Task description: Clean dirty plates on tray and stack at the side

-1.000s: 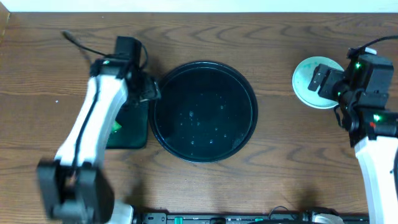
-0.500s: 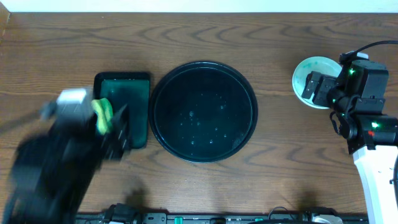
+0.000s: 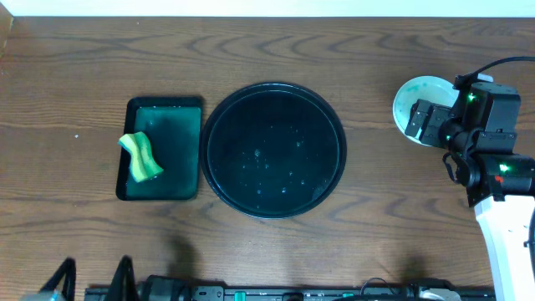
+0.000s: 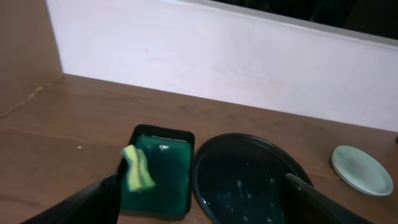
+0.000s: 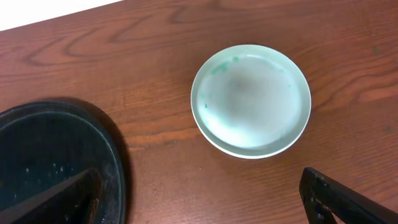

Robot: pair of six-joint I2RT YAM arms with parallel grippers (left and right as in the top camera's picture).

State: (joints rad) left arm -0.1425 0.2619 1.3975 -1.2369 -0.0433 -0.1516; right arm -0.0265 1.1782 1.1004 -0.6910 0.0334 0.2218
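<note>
Plate(s), number unclear, well right of tray point(image 3: 273, 117) rim; wood point(image 5: 163, 127) between.

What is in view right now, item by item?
black tray: one, glossy black, table centre, only droplets on it
plate(s): number unclear, pale aqua with faint green specks, right of the black tray
green tray: one, dark green, left of the black tray
sponge: one, yellow-green, on the green tray's left side
table: one, brown wood
left gripper: one, black, open, empty, near edge
right gripper: one, black, open, empty, by the plate(s)
</note>
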